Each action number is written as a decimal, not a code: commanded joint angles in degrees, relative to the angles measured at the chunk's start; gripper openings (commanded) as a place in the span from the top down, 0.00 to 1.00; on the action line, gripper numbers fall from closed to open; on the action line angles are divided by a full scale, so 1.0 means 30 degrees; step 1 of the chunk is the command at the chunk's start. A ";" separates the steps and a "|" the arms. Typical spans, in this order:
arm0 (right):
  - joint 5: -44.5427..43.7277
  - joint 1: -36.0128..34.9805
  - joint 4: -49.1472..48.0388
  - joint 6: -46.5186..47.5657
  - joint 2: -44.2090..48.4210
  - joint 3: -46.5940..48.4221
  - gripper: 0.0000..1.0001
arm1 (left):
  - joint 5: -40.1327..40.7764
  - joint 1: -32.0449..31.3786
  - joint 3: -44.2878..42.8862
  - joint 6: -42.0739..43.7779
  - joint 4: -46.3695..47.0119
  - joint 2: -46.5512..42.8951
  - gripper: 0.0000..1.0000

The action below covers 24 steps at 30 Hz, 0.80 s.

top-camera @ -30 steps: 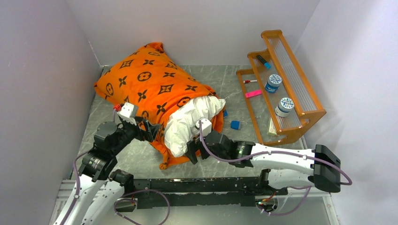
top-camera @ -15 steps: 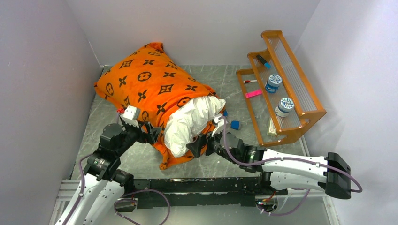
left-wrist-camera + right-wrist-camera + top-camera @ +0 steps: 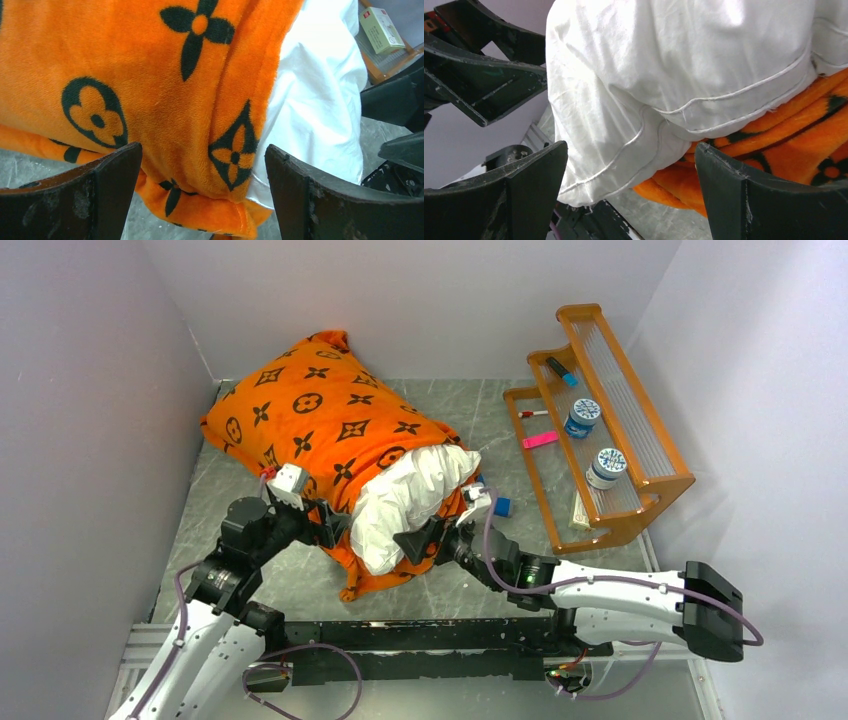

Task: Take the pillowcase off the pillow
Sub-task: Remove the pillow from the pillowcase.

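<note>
The orange pillowcase (image 3: 320, 425) with dark brown motifs covers most of the white pillow (image 3: 405, 495), whose near end sticks out of the case's open mouth. My left gripper (image 3: 335, 525) stands open at the left side of that mouth, its jaws either side of the orange edge (image 3: 220, 150) without pinching it. My right gripper (image 3: 418, 540) is open at the right side, with the pillow's white corner (image 3: 624, 120) and some orange fabric (image 3: 774, 145) in front of its jaws. Neither holds anything.
An orange wooden rack (image 3: 600, 430) stands at the right with two white jars (image 3: 583, 417), a marker and a pink item. A small blue block (image 3: 502, 506) lies on the grey tabletop beside the pillow. White walls close in the left, back and right.
The right arm has reached further in toward the pillow's exposed end. The left gripper moved down at the pillowcase edge; the right gripper moved up to the white corner. Both stayed open.
</note>
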<state>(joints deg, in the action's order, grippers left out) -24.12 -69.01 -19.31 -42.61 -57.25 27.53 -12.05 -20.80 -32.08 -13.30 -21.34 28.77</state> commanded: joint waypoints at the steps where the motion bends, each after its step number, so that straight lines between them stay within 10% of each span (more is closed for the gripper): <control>1: 0.0211 0.0100 -0.2921 -0.1683 -0.1084 0.0013 0.00 | -0.1452 0.0178 0.0049 0.0425 0.1056 0.0102 0.03; 17: 0.3348 0.0696 -0.5542 -0.4802 -0.7029 0.2525 0.08 | -0.3068 0.0706 0.0176 0.0443 0.1312 0.0677 0.03; 24: 0.5753 0.2225 -0.7452 -0.4539 -0.6809 0.2525 0.60 | -0.3005 0.0751 0.0283 0.0261 0.1275 0.0425 0.04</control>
<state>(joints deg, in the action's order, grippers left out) -11.86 -64.25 -33.26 -56.60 -79.48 32.51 -19.68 -18.83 -31.77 -12.97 -19.66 30.87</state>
